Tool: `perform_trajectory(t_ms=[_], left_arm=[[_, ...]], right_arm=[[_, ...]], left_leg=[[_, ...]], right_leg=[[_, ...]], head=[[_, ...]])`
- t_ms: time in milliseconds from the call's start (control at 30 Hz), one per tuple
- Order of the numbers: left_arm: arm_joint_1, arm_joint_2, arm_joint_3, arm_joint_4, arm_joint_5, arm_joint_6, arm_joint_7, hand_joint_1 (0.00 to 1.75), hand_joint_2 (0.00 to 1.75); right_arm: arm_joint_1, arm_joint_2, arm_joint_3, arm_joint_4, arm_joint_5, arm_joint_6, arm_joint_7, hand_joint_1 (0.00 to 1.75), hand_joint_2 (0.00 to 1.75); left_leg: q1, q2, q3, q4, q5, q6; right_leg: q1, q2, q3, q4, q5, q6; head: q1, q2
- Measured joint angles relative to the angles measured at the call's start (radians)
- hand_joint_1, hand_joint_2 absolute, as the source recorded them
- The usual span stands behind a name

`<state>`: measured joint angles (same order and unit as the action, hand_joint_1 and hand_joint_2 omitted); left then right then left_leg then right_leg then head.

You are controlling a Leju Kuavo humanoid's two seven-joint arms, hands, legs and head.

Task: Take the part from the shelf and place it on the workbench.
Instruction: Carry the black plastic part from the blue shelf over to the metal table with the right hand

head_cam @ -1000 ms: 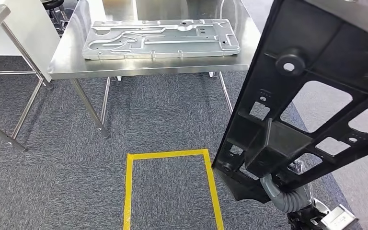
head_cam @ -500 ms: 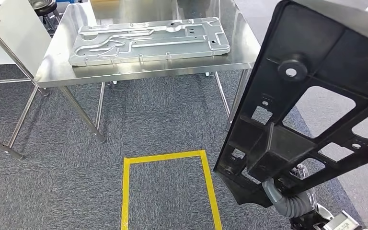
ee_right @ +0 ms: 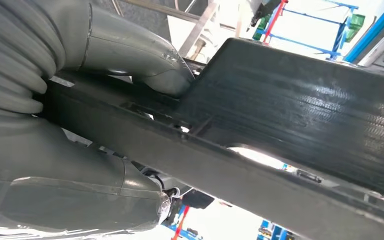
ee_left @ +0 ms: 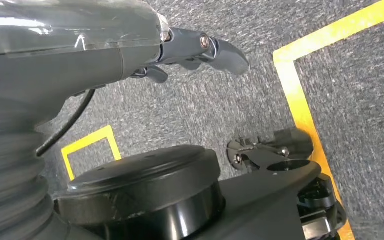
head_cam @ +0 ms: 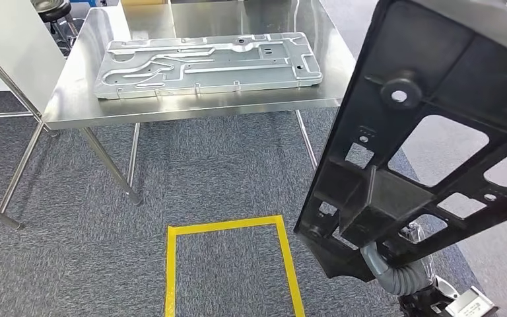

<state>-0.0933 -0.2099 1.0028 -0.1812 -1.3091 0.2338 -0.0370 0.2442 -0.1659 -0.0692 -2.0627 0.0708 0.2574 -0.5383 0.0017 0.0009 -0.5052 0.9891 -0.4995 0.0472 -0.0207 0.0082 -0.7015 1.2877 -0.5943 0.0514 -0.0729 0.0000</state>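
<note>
Since half a second ago, the whole scene is sliding a little in my head view as my camera is turning: the workbench is now sitting slightly lower in the picture, while the black part is hardly shifting against my body. Going from the left, a second steel table's legs are showing at the edge beside a white panel. On the workbench top a flat silver metal plate is lying lengthwise, near the front edge. Below it, on the grey carpet, a yellow tape rectangle is marking the floor. My left hand is hanging over that carpet, grasping nothing, its dark fingers loosely extended. To the right, the black part, a large ribbed frame with cut-out windows, is standing tilted in the air, well apart from the workbench. My right hand is grasping it at its lower end, the thumb pressing on one face.
</note>
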Motion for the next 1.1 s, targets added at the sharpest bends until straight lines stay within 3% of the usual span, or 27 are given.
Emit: perform_trajectory(t_ms=[33, 100, 167, 267, 333, 400, 467, 500, 533, 567, 633, 700, 800, 867, 967, 1000, 1033, 1067, 1100], left_arm=[[0.001, 0.0, 0.0, 0.0, 0.0, 0.0, 0.0, 0.0, 1.75], [0.002, -0.001, 0.0, 0.0, 0.001, 0.0, 0.0, 0.0, 1.75], [0.001, -0.002, 0.0, 0.0, 0.002, 0.0, 0.0, 0.0, 1.75], [-0.001, -0.002, 0.0, 0.0, 0.003, 0.001, 0.0, 0.0, 1.75], [-0.001, -0.002, 0.0, 0.0, 0.003, 0.002, 0.0, 0.0, 1.75], [-0.002, -0.002, 0.001, 0.0, 0.004, 0.002, 0.0, 0.0, 1.75], [-0.005, -0.002, 0.002, 0.0, 0.006, 0.001, -0.002, 0.0, 1.75], [-0.007, -0.002, 0.003, 0.0, 0.006, 0.001, -0.003, 0.0, 1.75], [-0.009, -0.002, 0.003, 0.0, 0.006, 0.001, -0.003, 0.0, 1.75], [-0.009, -0.002, 0.003, 0.0, 0.005, 0.001, -0.003, 0.0, 1.75], [-0.007, -0.001, 0.004, 0.0, 0.004, 0.001, -0.002, 0.0, 1.75], [-0.006, -0.001, 0.005, 0.0, 0.004, 0.001, -0.002, 0.0, 1.75], [-0.009, -0.001, 0.006, 0.0, 0.002, 0.002, -0.001, 0.0, 1.75], [-0.008, -0.001, 0.006, 0.0, 0.001, 0.002, -0.001, 0.0, 1.75], [-0.004, -0.001, 0.007, 0.0, 0.0, 0.001, 0.0, 0.0, 1.75], [-0.002, -0.002, 0.007, 0.0, 0.0, 0.001, 0.0, 0.0, 1.75], [0.0, -0.002, 0.007, 0.0, 0.0, 0.0, 0.0, 0.0, 1.75], [0.001, -0.002, 0.007, 0.0, 0.0, 0.0, 0.0, 0.0, 1.75], [0.002, -0.002, 0.007, 0.0, 0.0, 0.0, 0.0, 0.0, 1.75]], right_arm=[[-0.001, 0.0, 0.0, 0.001, 0.0, 0.001, 0.0, 1.75, 1.75], [-0.003, 0.0, 0.0, 0.003, -0.001, 0.004, 0.0, 1.75, 1.75], [-0.008, 0.0, 0.0, 0.005, -0.001, 0.008, 0.0, 1.75, 1.75], [-0.01, 0.0, 0.001, 0.006, -0.002, 0.012, 0.0, 1.75, 1.75], [-0.012, 0.0, 0.001, 0.006, -0.002, 0.012, 0.0, 1.75, 1.75], [-0.015, 0.0, 0.001, 0.006, -0.002, 0.012, 0.0, 1.75, 1.75], [-0.016, 0.0, 0.001, 0.006, -0.002, 0.012, 0.0, 1.75, 1.75], [-0.016, 0.0, 0.001, 0.007, -0.002, 0.012, 0.0, 1.75, 1.75], [-0.016, 0.0, 0.001, 0.007, -0.002, 0.012, 0.0, 1.75, 1.75], [-0.016, 0.0, 0.001, 0.007, -0.003, 0.012, 0.0, 1.75, 1.75], [-0.017, 0.0, 0.002, 0.007, -0.004, 0.013, 0.0, 1.75, 1.75], [-0.018, 0.0, 0.002, 0.01, -0.005, 0.013, 0.0, 1.75, 1.75], [-0.018, -0.003, 0.002, 0.011, -0.006, 0.013, 0.0, 1.75, 1.75], [-0.019, -0.006, 0.002, 0.011, -0.008, 0.012, -0.002, 1.75, 1.75], [-0.017, -0.008, 0.002, 0.012, -0.01, 0.012, -0.003, 1.75, 1.75], [-0.015, -0.008, 0.002, 0.012, -0.01, 0.012, -0.003, 1.75, 1.75], [-0.015, -0.008, 0.002, 0.012, -0.01, 0.012, -0.003, 1.75, 1.75], [-0.014, -0.008, 0.002, 0.012, -0.011, 0.012, -0.003, 1.75, 1.75], [-0.014, -0.009, 0.002, 0.012, -0.011, 0.012, -0.003, 1.75, 1.75]], left_leg=[[0.001, 0.0, 0.012, 0.0, -0.009, -0.003], [0.003, 0.0, 0.04, 0.0, -0.03, -0.011], [0.003, 0.0, 0.057, -0.001, -0.05, -0.024], [0.001, 0.003, 0.073, 0.0, -0.059, -0.043], [0.003, 0.003, 0.055, 0.056, -0.059, -0.051], [0.005, 0.003, -0.018, 0.183, -0.086, -0.056], [0.004, 0.003, -0.104, 0.294, -0.149, -0.058], [0.004, 0.003, -0.13, 0.309, -0.171, -0.057], [0.003, 0.003, -0.141, 0.293, -0.172, -0.054], [0.001, 0.003, -0.14, 0.249, -0.145, -0.048], [-0.008, 0.0, -0.127, 0.133, -0.029, -0.026], [-0.017, -0.006, -0.116, 0.067, 0.046, -0.011], [-0.017, -0.008, -0.083, 0.041, 0.05, -0.003], [-0.012, -0.007, -0.054, 0.023, 0.046, 0.004], [-0.01, -0.006, -0.033, 0.015, 0.029, 0.008], [-0.009, -0.007, -0.025, 0.015, 0.021, 0.007], [-0.008, -0.008, -0.014, 0.015, 0.011, 0.005], [-0.006, -0.008, 0.0, 0.015, 0.001, 0.002], [-0.005, -0.008, 0.013, 0.015, -0.012, -0.003]], right_leg=[[-0.002, -0.002, -0.003, -0.026, 0.028, 0.002], [-0.006, -0.009, 0.033, -0.154, 0.122, 0.004], [-0.001, -0.017, 0.062, -0.248, 0.171, -0.006], [0.003, -0.011, 0.074, -0.264, 0.165, -0.034], [0.001, -0.007, 0.095, -0.27, 0.156, -0.049], [0.002, -0.007, 0.115, -0.273, 0.142, -0.059], [0.006, -0.005, 0.133, -0.273, 0.124, -0.064], [0.009, -0.004, 0.146, -0.273, 0.114, -0.065], [0.012, -0.002, 0.161, -0.273, 0.103, -0.065], [0.015, -0.001, 0.177, -0.273, 0.092, -0.066], [0.022, 0.002, 0.205, -0.274, 0.07, -0.064], [0.024, 0.007, 0.224, -0.274, 0.052, -0.056], [0.022, 0.009, 0.237, -0.248, 0.055, -0.038], [0.019, 0.005, 0.204, -0.176, 0.048, -0.027], [0.01, 0.002, 0.081, -0.015, -0.026, -0.01], [0.006, 0.001, 0.048, 0.008, -0.044, -0.006], [0.003, 0.0, 0.032, -0.002, -0.039, -0.002], [0.0, -0.002, 0.032, -0.043, -0.011, 0.002], [-0.002, -0.005, 0.042, -0.106, 0.041, 0.005]], head=[[0.0, 0.0], [0.0, 0.0], [0.0, 0.0], [0.001, 0.0], [0.001, 0.0], [0.0, 0.0], [0.0, 0.0], [0.0, 0.0], [0.0, 0.0], [0.001, 0.0], [0.001, 0.0], [0.001, 0.0], [0.001, 0.0], [0.001, 0.0], [0.001, 0.0], [0.001, 0.0], [0.001, 0.0], [0.001, 0.0], [0.001, 0.0]])
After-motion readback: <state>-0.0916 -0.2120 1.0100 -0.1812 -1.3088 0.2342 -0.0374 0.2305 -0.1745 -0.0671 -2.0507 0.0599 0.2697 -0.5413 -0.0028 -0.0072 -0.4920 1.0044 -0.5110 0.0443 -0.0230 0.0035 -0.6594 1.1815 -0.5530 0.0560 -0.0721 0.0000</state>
